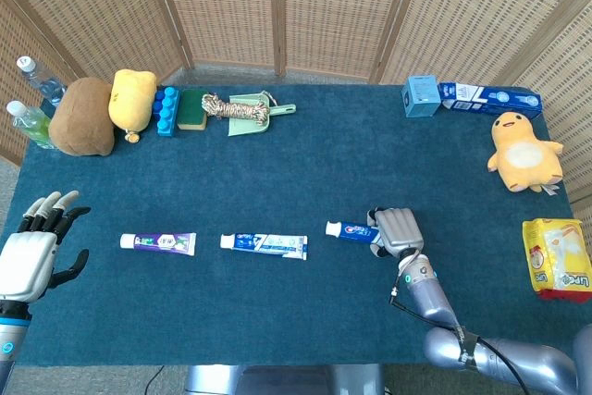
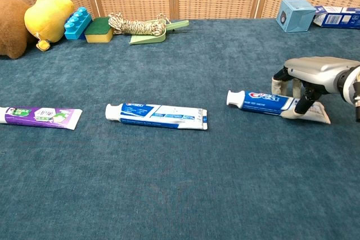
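Three toothpaste tubes lie in a row on the blue cloth. My right hand (image 1: 393,228) (image 2: 312,74) arches over the tail of the rightmost blue-and-white tube (image 1: 350,229) (image 2: 259,100), with fingers behind it and the thumb in front, gripping it. The tube's cap points left. The middle blue-and-white tube (image 1: 264,244) (image 2: 156,116) and the purple tube (image 1: 158,242) (image 2: 39,116) lie untouched further left. At the left table edge my left hand (image 1: 32,252) hovers with fingers spread and holds nothing. It shows only in the head view.
Along the back edge sit a brown plush (image 1: 81,117), a yellow plush (image 1: 131,99), a blue block (image 1: 166,110), a sponge (image 1: 192,108), rope on a green dustpan (image 1: 236,110), a blue box (image 1: 421,95) and a toothpaste carton (image 1: 488,95). At the right are a duck plush (image 1: 523,150) and a yellow packet (image 1: 557,259).
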Available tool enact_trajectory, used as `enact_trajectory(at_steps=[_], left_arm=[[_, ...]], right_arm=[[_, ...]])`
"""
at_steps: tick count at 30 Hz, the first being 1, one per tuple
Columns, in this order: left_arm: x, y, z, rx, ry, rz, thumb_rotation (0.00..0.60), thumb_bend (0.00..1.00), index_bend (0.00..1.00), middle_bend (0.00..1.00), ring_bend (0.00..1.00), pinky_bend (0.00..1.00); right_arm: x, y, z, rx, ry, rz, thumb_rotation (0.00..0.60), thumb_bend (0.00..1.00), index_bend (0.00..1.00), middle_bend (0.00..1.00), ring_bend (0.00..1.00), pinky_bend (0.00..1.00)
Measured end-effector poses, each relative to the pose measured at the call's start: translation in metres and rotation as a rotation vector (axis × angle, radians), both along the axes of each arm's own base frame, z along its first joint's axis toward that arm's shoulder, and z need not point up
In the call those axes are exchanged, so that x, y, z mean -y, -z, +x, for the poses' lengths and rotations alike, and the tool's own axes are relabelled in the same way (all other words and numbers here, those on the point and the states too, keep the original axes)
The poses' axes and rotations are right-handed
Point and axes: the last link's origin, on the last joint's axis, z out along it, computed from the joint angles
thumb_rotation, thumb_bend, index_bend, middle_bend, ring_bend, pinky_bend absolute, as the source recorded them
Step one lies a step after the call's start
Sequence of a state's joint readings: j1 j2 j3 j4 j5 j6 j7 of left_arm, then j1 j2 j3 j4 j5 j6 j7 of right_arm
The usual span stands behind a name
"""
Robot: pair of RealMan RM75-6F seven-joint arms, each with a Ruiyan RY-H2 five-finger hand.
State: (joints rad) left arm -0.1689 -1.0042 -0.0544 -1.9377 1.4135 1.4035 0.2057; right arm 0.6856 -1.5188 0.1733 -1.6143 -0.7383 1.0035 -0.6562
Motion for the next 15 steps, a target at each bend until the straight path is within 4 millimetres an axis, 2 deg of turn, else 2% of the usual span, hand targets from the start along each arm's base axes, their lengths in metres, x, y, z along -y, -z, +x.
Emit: enact_trajectory(at_steps=[9,15], left_arm=[[0.002,0.001,0.006,0.004,0.010,-0.003,0.600,0.35,0.20,0.10,0.04,0.06],[-0.002,0.009,0.013,0.016,0.026,-0.037,0.600,0.35,0.20,0.11,0.04,0.09]], right_arm=[[-0.004,-0.018,-0.001,0.131,-0.004,0.007,0.600,0.46,0.92,0.67,0.59,0.65],[-0.010,-0.036,-0.001,0.282,0.004,0.022,0.600,0.47,0.93,0.70,0.63,0.68]])
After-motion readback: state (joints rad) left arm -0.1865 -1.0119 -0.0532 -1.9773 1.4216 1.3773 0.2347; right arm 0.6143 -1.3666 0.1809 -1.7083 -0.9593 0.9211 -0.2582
